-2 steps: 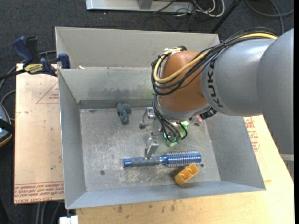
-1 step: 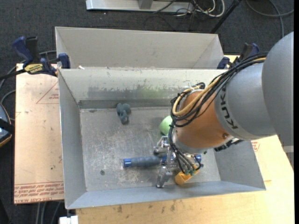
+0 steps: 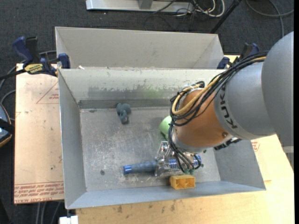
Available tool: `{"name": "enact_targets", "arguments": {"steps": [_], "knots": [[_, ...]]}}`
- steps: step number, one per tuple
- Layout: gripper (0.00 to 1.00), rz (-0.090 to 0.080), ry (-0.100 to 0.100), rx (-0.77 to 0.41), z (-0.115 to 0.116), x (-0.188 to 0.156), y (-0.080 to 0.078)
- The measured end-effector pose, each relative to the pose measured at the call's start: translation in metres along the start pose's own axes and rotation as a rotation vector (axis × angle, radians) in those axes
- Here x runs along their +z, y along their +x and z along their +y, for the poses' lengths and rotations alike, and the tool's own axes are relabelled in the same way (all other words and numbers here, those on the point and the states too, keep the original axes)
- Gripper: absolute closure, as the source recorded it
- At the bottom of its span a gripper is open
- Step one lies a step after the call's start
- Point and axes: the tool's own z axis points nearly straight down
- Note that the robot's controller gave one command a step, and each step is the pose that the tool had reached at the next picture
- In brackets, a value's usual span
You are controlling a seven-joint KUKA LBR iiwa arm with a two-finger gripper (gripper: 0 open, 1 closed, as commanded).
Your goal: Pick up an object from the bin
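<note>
My gripper (image 3: 165, 159) is low over the bin's front middle, right at the right-hand end of a blue rod-shaped thing (image 3: 139, 168) that lies flat on the floor. Whether it grips the rod cannot be made out. A small yellow-orange block (image 3: 182, 181) lies just in front of the gripper, against the front wall. A light green ball (image 3: 165, 124) sits behind the gripper, half hidden by the arm's orange cover.
A small grey-blue lump (image 3: 124, 112) rests near the back wall, left of centre. The arm with its orange cover and cables hangs over the bin's right half. The floor's left part holds only scuffs and specks.
</note>
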Motion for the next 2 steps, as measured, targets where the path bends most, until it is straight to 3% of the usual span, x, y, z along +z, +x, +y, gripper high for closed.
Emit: {"name": "enact_targets", "arguments": {"steps": [1,2], "knots": [[1.00,0.003,0.001,-0.340,0.005,-0.001,0.012],[1.00,0.007,0.000,-0.878,-0.032,-0.131,0.007]]}}
